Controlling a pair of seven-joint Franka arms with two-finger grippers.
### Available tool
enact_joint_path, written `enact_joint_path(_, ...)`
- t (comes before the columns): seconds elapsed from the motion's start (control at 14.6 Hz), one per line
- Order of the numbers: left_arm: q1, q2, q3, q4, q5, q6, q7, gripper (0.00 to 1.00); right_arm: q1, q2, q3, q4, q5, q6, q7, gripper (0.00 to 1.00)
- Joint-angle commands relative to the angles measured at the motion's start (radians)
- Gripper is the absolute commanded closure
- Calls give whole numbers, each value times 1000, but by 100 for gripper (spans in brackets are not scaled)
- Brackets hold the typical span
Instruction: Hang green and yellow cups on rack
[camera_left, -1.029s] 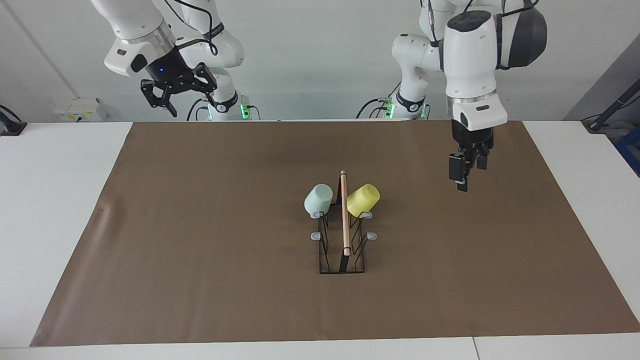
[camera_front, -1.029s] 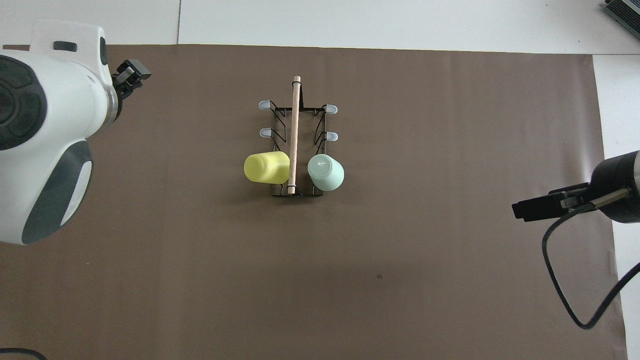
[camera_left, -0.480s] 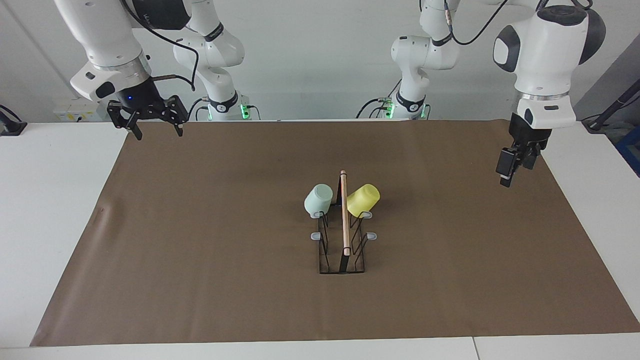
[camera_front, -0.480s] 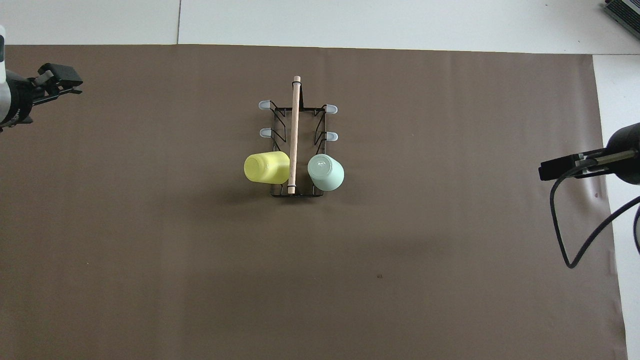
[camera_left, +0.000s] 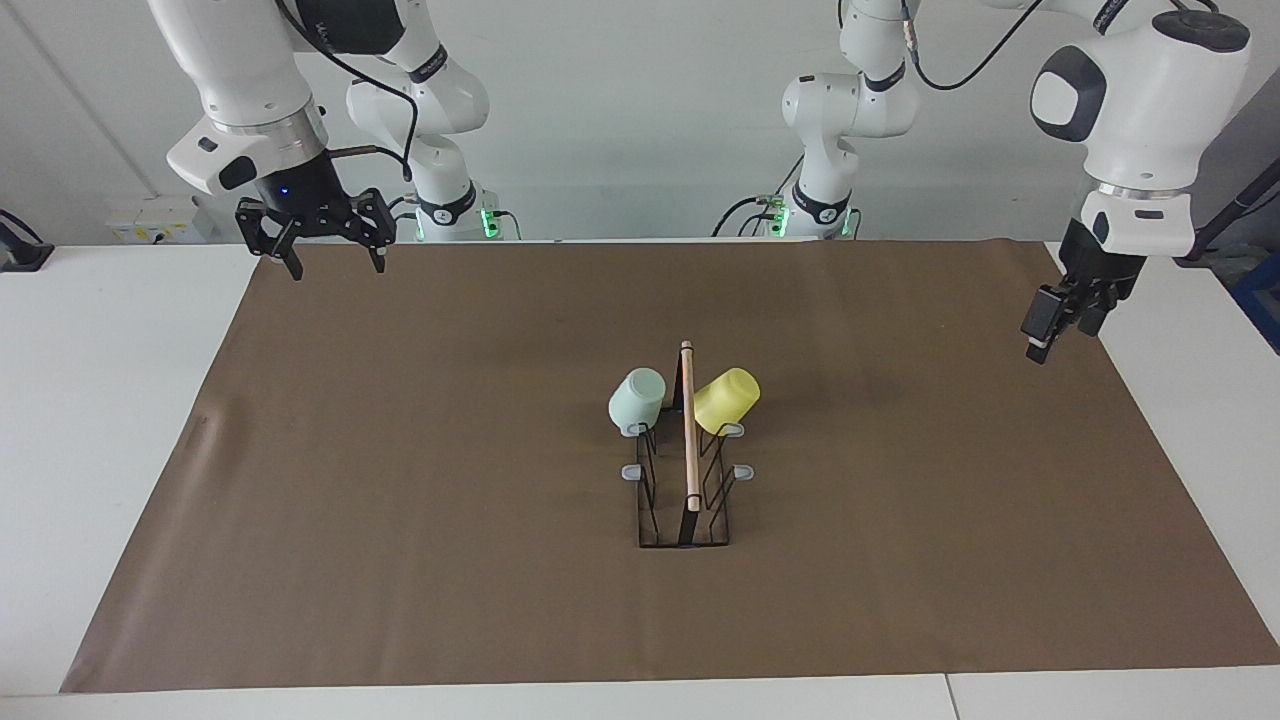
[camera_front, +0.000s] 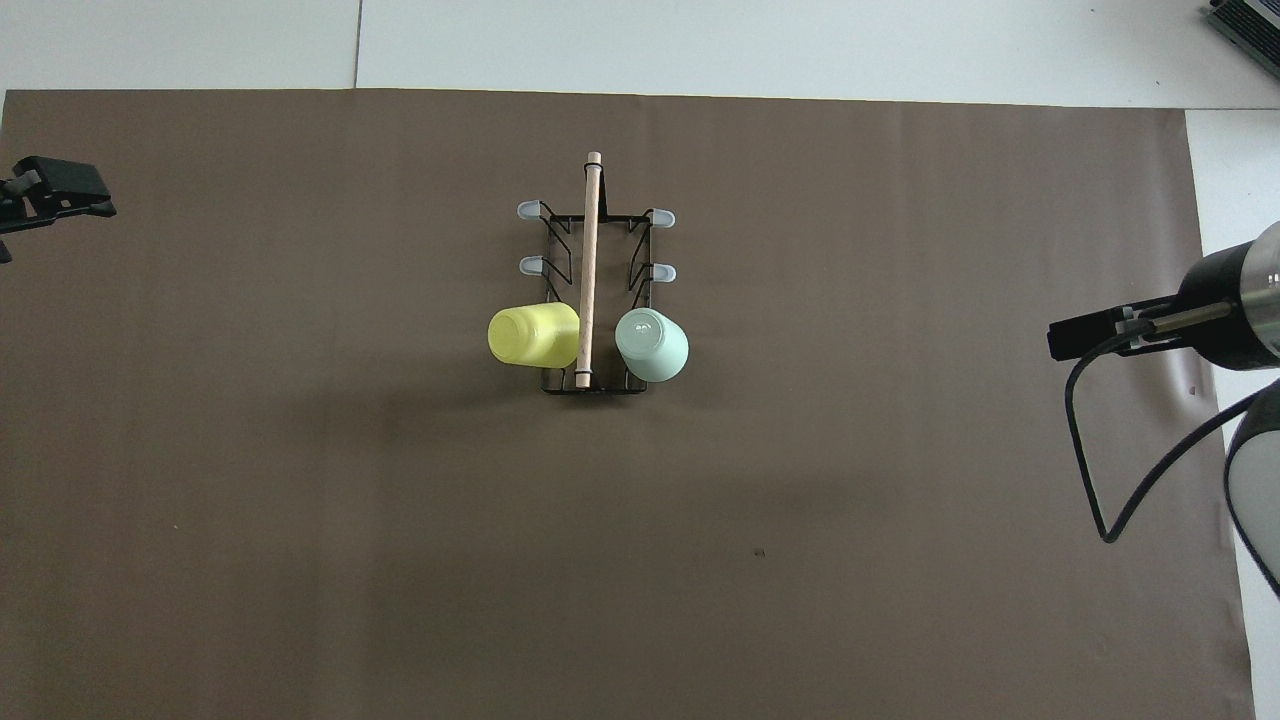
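Observation:
The black wire rack (camera_left: 686, 500) (camera_front: 596, 232) with a wooden rod on top stands mid-mat. The pale green cup (camera_left: 637, 400) (camera_front: 652, 344) hangs upside down on the prong nearest the robots on the right arm's side. On the matching prong toward the left arm's end hangs the yellow cup (camera_left: 727, 400) (camera_front: 533, 334). My left gripper (camera_left: 1042, 340) (camera_front: 95, 195) is open and empty above the mat's edge at the left arm's end. Over the mat's edge at the other end, my right gripper (camera_left: 335, 262) (camera_front: 1062, 338) also stands open and empty.
A brown mat (camera_left: 400, 450) covers most of the white table (camera_left: 100, 400). Several grey-tipped prongs (camera_left: 632, 471) of the rack carry nothing. A black cable (camera_front: 1090, 480) loops down from the right arm.
The left gripper has swung away from the rack toward its own end of the table. The right gripper has come down lower over the mat's side edge. Both cups stay on the rack.

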Motion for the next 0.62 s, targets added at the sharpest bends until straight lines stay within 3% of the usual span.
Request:
enact_joint_path(0.0,185,-29,-192,-12,-50,-61,94,0,42,2,-43,-10,-28,57,28,0)
enact_joint_path(0.14,359,-32,-392,6,-50,-126,149,0,39,17,-42,-7,-28,61,28,0)
enact_joint_path(0.21,376,-32,-421,32,-49,-185,174,0,30,28,-42,2,-28,60,24,0)
enact_joint_path(0.41,283,-30,-359,121,-43,-375,264,0,15,86,-41,111,-30,-1,12,0)
enact_joint_path(0.55,234,-43,-311,127,-43,-468,329,0,18,89,-42,125,-28,-24,8,0)
